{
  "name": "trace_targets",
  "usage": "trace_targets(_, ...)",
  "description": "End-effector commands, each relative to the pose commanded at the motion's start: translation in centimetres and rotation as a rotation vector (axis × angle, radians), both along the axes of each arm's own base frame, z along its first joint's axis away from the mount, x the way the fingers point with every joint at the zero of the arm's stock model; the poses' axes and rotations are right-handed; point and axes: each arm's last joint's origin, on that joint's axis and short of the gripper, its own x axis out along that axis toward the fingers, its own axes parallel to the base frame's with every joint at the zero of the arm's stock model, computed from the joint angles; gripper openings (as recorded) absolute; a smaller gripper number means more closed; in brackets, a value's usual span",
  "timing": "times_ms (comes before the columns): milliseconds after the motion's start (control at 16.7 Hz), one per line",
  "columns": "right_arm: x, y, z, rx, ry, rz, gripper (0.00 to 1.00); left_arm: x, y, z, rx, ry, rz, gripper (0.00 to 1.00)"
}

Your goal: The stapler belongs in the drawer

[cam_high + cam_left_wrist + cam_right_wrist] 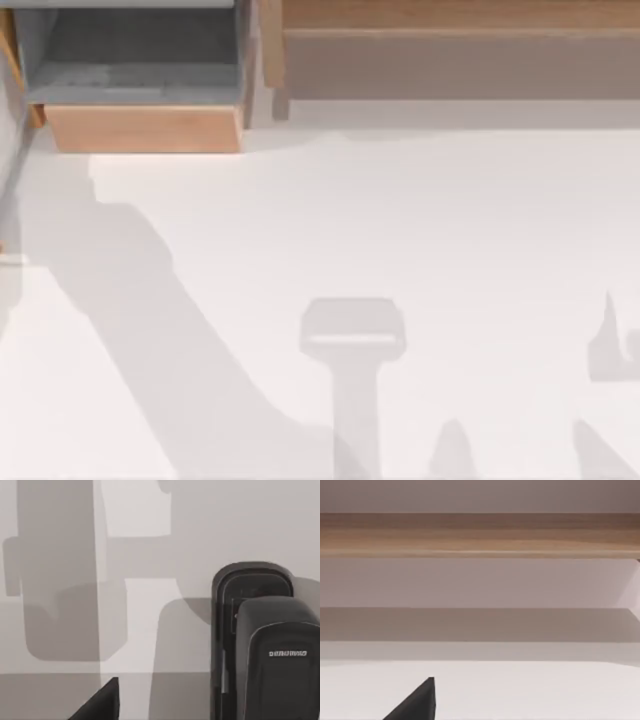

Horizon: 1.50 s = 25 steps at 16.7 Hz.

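The black stapler (252, 645) appears large and close in the left wrist view, above the white table, with a small grey mark on its nearer end. A black part of my left gripper (100, 702) shows at that picture's edge, apart from the stapler; I cannot tell whether the stapler is held. The drawer (140, 90) stands pulled out at the table's back left, with grey inner walls and a tan front panel, and nothing lies inside it. A black part of my right gripper (417, 702) shows facing the shelf unit.
A long brown wooden shelf unit (450, 50) runs along the back right, beside the drawer; its board (480, 535) spans the right wrist view. Arm shadows fall across the white table (420, 220) at the left and along the front.
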Motion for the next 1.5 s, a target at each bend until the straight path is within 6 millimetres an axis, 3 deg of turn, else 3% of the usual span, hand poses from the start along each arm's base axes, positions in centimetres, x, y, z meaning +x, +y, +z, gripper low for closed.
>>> trace_targets(240,0.0,0.0,0.0,0.0,0.0,0.0,1.0,-0.2,0.4,4.0,0.071,-0.228,-0.093,1.0)
trace_targets(480,0.0,0.0,0.0,0.0,0.0,0.0,1.0,-1.3,2.2,8.7,0.261,-0.564,-0.228,1.0)
trace_targets(660,0.0,0.0,0.0,0.0,0.0,0.0,1.0,-3.5,4.6,11.3,0.506,-0.804,-0.334,1.0)
trace_targets(840,0.0,0.0,0.0,0.0,0.0,0.0,1.0,-7.0,7.3,12.3,0.818,-0.966,-0.432,1.0)
trace_targets(960,0.0,0.0,0.0,0.0,0.0,0.0,1.0,-9.9,8.7,11.8,1.032,-1.017,-0.496,1.0)
trace_targets(1140,0.0,0.0,0.0,0.0,0.0,0.0,1.0,-14.4,9.7,9.4,1.312,-1.024,-0.597,1.0)
trace_targets(1320,0.0,0.0,0.0,0.0,0.0,0.0,1.0,-18.2,8.9,5.3,1.477,-0.991,-0.708,1.0)
trace_targets(1500,0.0,0.0,0.0,0.0,0.0,0.0,1.0,-20.9,6.6,0.7,1.508,-0.974,-0.819,1.0)
